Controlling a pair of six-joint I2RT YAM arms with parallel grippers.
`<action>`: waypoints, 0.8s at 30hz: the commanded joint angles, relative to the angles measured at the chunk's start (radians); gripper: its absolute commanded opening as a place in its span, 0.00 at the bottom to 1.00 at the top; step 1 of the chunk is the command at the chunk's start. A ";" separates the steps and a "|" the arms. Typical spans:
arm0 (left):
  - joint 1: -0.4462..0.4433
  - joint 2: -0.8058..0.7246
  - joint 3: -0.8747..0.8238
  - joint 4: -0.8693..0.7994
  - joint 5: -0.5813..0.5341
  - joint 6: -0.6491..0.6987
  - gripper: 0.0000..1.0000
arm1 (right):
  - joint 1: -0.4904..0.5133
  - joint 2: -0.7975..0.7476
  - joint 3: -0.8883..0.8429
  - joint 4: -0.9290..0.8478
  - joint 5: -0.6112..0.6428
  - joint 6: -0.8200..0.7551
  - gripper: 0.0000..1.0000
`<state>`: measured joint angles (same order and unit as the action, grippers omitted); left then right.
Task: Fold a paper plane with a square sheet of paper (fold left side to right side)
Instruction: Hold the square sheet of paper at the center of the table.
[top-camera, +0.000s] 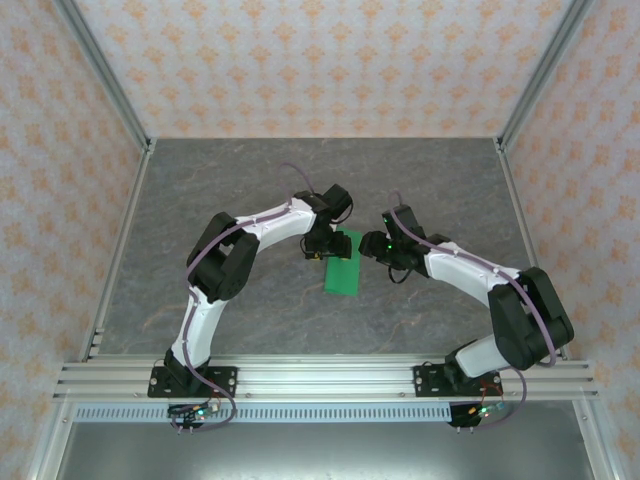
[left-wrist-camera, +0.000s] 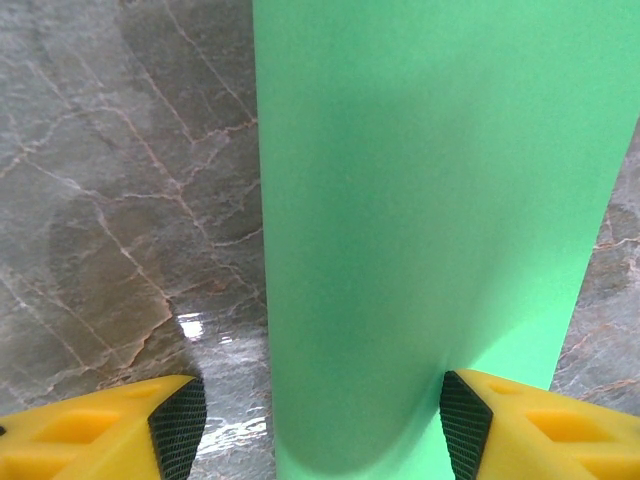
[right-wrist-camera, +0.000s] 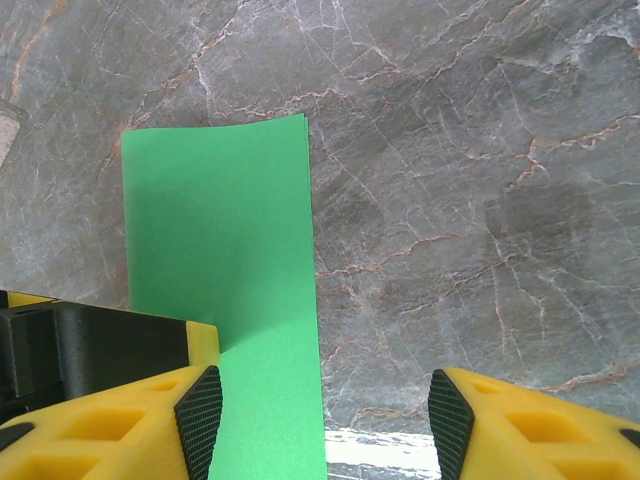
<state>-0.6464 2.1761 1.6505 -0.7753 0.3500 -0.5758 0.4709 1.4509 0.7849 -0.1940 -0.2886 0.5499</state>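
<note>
The green sheet of paper (top-camera: 343, 270) lies on the table as a narrow rectangle, long side running away from the arms. My left gripper (top-camera: 322, 245) hovers at its far end, open. In the left wrist view the paper (left-wrist-camera: 420, 200) runs up between the left gripper's (left-wrist-camera: 320, 430) pads; the right pad is over the paper and the left pad is over bare table. My right gripper (top-camera: 378, 245) is just right of that end, open. In the right wrist view the right gripper (right-wrist-camera: 325, 425) straddles the right edge of the paper (right-wrist-camera: 220, 230). No paper plane is in view.
The grey marble table (top-camera: 220, 200) is bare around the paper. Patterned walls and aluminium posts (top-camera: 100, 70) close in the back and sides. A metal rail (top-camera: 320, 375) carries the arm bases at the near edge. A yellow finger of the left gripper (right-wrist-camera: 200, 340) shows at the lower left of the right wrist view.
</note>
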 joint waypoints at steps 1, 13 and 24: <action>-0.036 0.087 -0.032 0.130 0.031 0.008 0.67 | 0.006 0.002 -0.006 0.006 0.006 0.011 0.60; -0.036 0.071 -0.055 0.131 0.021 0.013 0.64 | 0.007 0.000 -0.004 0.001 0.009 0.008 0.60; -0.036 0.075 -0.046 0.132 0.048 0.028 0.65 | 0.007 -0.005 0.000 -0.004 0.008 0.006 0.60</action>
<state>-0.6468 2.1727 1.6413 -0.7704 0.3401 -0.5743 0.4709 1.4509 0.7849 -0.1940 -0.2882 0.5495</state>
